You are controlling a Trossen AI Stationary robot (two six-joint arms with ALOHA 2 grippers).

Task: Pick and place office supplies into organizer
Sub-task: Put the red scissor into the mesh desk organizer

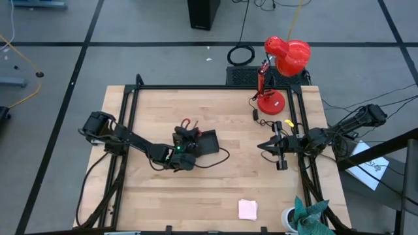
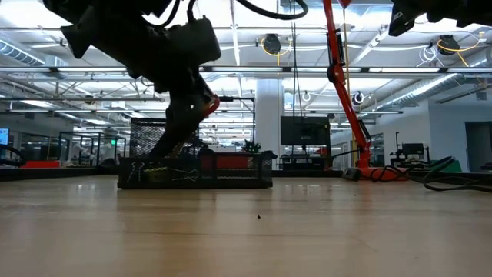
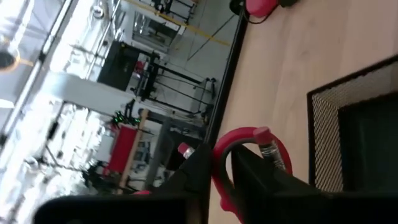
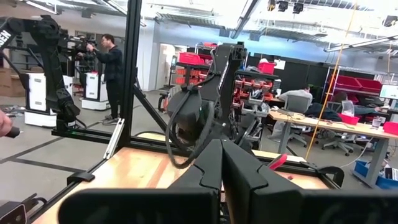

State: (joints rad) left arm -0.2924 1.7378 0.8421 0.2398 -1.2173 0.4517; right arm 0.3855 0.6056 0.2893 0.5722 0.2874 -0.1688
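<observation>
Dark fingers point(image 3: 249, 180) of the left tool point(image 1: 185, 138) are sitting at the organizer point(image 1: 208, 141), with the red scissors handle point(image 3: 249, 140) looped around one of them and a pencil point(image 3: 268, 149) just beside it. I cannot tell whether that tool is gripping or letting go. A good release, I judge, is meaning slipping the finger straight out of the loop without dragging the scissors point(image 1: 186, 123) off the organizer. Farther from the organizer, the pink note pad point(image 1: 247, 209) is lying on the desk point(image 1: 222, 189), and the right tool point(image 1: 266, 145) is waiting with fingers together. A lamp point(image 1: 281, 68) is standing beyond, well clear.
</observation>
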